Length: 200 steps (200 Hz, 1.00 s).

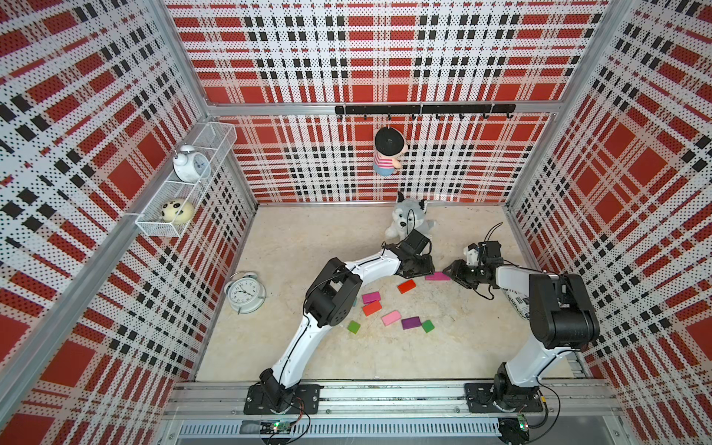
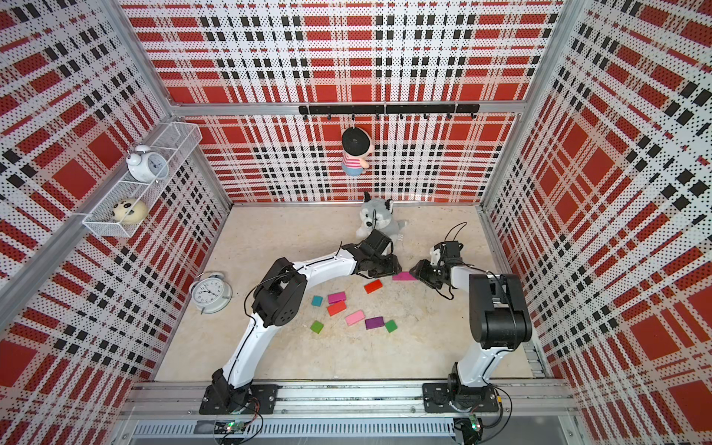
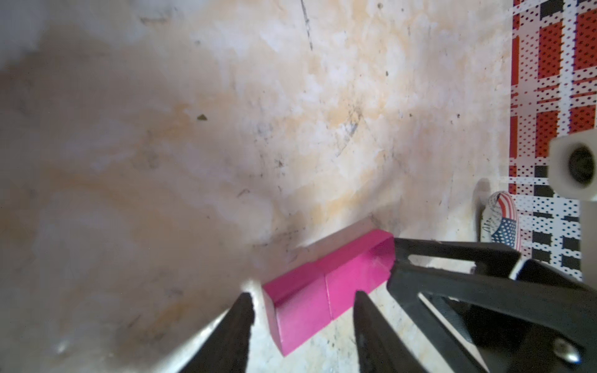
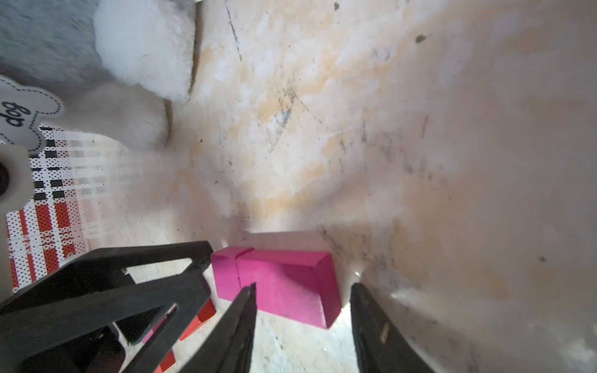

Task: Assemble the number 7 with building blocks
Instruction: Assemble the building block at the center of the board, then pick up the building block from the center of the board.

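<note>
Two magenta building blocks (image 1: 437, 276) lie flat on the table, end to end in one short row, with a seam between them. My left gripper (image 3: 303, 294) is open at one end of the row, its fingers either side of the near block (image 3: 300, 313) and apart from it. My right gripper (image 4: 303, 285) is open at the other end, straddling the longer block (image 4: 284, 284). In both top views the two grippers (image 1: 424, 269) (image 1: 451, 269) face each other across the row. Nearer the front lie loose blocks: red (image 1: 407, 286), magenta (image 1: 371, 297), red (image 1: 371, 308), pink (image 1: 391, 318), purple (image 1: 411, 323), two green (image 1: 353, 327) (image 1: 427, 326), teal (image 2: 317, 301).
A plush dog (image 1: 410, 219) sits just behind the left gripper, close to the back wall. A white alarm clock (image 1: 244, 294) stands at the left. A flag-printed item (image 3: 500, 222) lies by the right wall under the right arm. A wire shelf (image 1: 185, 181) hangs on the left wall.
</note>
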Motion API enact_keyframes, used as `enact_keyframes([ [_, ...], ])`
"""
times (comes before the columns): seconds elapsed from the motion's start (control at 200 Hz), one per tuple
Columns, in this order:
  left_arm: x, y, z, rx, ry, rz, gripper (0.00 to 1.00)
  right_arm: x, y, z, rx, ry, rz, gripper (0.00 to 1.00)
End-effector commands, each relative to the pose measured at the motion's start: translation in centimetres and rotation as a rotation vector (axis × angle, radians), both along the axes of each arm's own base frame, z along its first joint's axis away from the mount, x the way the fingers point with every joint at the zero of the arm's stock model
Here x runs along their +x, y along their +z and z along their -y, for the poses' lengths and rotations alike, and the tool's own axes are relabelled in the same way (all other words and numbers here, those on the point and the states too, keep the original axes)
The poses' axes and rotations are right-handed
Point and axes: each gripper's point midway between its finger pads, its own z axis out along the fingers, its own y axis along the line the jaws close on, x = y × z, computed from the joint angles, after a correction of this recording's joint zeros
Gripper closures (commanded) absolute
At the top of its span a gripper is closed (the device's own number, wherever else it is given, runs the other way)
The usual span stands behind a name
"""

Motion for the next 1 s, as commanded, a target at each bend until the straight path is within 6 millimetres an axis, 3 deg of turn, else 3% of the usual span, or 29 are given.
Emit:
enact_keyframes([
  [0.0, 1.6, 2.7, -0.6, -0.005, 0.019, 0.080, 0.39, 0.7, 2.6, 0.5, -0.038, -0.022, 0.066, 0.42],
  [0.155, 2.6, 5.6, -2.0, 0.001, 0.051, 0.149, 0.28, 0.6, 5.3, 0.6, -0.023, -0.060, 0.107, 0.37],
  [0.22, 2.9, 6.4, -3.0, 0.016, 0.059, 0.176, 0.18, 0.1, 6.2, 0.3, -0.032, -0.049, 0.128, 0.37],
  [0.291, 3.2, 6.9, -4.5, 0.043, 0.059, 0.207, 0.15, -0.6, 7.1, -0.1, -0.074, -0.028, 0.145, 0.36],
  [0.336, 3.5, 7.2, -5.7, 0.065, 0.062, 0.222, 0.00, -1.0, 7.5, -0.5, -0.131, 0.018, 0.164, 0.35],
  [0.521, 4.5, 6.2, -12.7, 0.217, 0.099, 0.242, 0.02, -3.0, 7.4, -3.1, -0.187, 0.057, 0.067, 0.32],
  [0.631, 5.5, 6.7, -17.0, 0.299, 0.151, 0.281, 0.02, -4.0, 6.7, -5.3, -0.049, -0.072, -0.048, 0.34],
  [0.737, 6.1, 7.8, -19.8, 0.370, 0.181, 0.336, 0.02, -4.6, 6.1, -7.7, 0.065, -0.171, -0.131, 0.37],
  [0.842, 6.3, 8.4, -21.0, 0.457, 0.143, 0.402, 0.02, -4.6, 5.7, -10.1, 0.100, -0.219, -0.200, 0.35],
  [0.997, 6.6, 7.6, -21.7, 0.547, 0.079, 0.433, 0.02, -4.5, 4.6, -14.0, 0.078, -0.200, -0.311, 0.34],
])
